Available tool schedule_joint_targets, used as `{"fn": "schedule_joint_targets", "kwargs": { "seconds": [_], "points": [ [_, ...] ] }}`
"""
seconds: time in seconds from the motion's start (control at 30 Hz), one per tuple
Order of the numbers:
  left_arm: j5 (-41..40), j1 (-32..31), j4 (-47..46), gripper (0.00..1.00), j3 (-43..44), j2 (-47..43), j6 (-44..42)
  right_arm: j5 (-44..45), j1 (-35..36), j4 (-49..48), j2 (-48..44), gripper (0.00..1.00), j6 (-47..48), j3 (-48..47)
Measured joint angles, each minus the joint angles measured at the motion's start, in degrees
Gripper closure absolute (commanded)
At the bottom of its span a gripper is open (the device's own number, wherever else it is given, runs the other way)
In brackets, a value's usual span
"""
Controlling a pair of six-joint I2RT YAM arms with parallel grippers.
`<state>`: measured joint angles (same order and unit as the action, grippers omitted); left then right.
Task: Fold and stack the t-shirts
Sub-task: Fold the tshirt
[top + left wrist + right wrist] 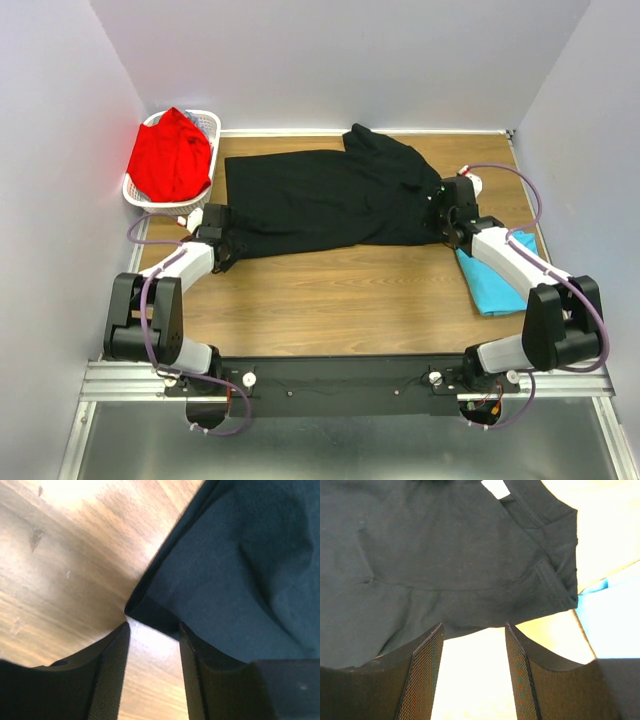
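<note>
From above, the black t-shirt (320, 200) lies spread out flat in the middle of the wooden table (330, 300). The red t-shirt (170, 158) sits in a white basket (205, 125) off the black shirt's far left corner. The turquoise t-shirt (495, 280) lies just beside its near right corner, partly under the right arm. The left gripper (222, 250) is at the black shirt's near left corner. The right gripper (445, 225) is at its near right edge.

The left wrist camera shows the left gripper (152, 630) with its fingers (107, 680) spread apart and only bare table (75, 555) between them. The black shirt's (235, 570) corner lies right at the tips.

The right wrist camera shows the right gripper (474, 630) with its fingers (422, 680) spread wide, holding nothing. The black shirt's (445, 555) edge lies just past the tips. A small white label (496, 487) shows at the shirt's far side. The turquoise shirt (615, 620) peeks out to the right.
</note>
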<state>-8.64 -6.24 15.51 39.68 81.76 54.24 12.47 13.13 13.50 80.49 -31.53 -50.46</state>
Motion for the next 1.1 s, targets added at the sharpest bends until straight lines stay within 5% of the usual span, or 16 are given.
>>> {"fn": "schedule_joint_targets", "kwargs": {
  "seconds": [0.23, 0.43, 1.1],
  "points": [
    [-1.4, 0.0, -2.6, 0.63, 2.0, 3.5, 0.3, 1.7, -0.8, 0.0, 3.3, 0.41, -0.2, 0.0],
    [-2.7, 0.5, -2.7, 1.00, 2.9, 4.9, 0.0, 2.9, -1.7, 0.0, 6.2, 0.41, -0.6, -0.1],
    [-3.0, 5.5, -2.0, 1.00, 3.8, 3.0, -2.8, 2.7, -2.3, -0.2, 8.8, 0.39, -2.8, 2.1]
  ]
}}
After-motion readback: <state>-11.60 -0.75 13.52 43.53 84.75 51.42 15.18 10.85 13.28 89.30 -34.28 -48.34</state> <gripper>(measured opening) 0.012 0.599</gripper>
